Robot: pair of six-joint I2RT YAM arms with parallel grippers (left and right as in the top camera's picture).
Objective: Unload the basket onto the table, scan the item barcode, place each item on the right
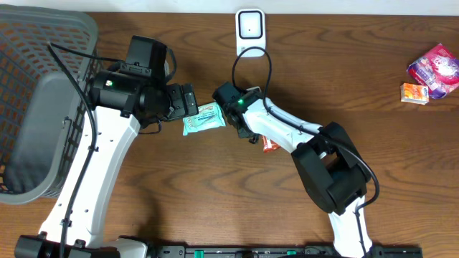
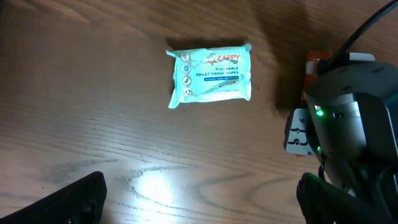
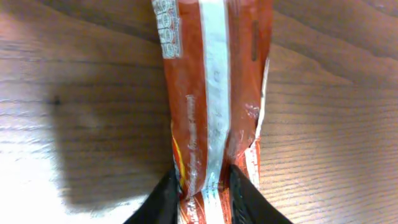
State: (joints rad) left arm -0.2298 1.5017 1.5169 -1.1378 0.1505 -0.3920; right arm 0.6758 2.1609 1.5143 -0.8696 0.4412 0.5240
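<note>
Black right gripper point(image 3: 202, 179): closed down narrow on the orange-red crinkly foil packet point(image 3: 211, 93), which is pinched at one end so the long seamed side is left bare, probably so a barcode can be shown.
Packet feel: thin, glossy, wrinkled; flopping is to be expected if it's swung fast tbh.
Left gripper point(image 2: 202, 186): spread fully wide, nothing held, hung over the teal soft plastic wipes pack point(image 2: 210, 74) laid flat on the brown wooden table point(image 2: 93, 93).
White boxy scanner point(image 1: 249, 27): parked at the far edge, well apart from the packet.
</note>
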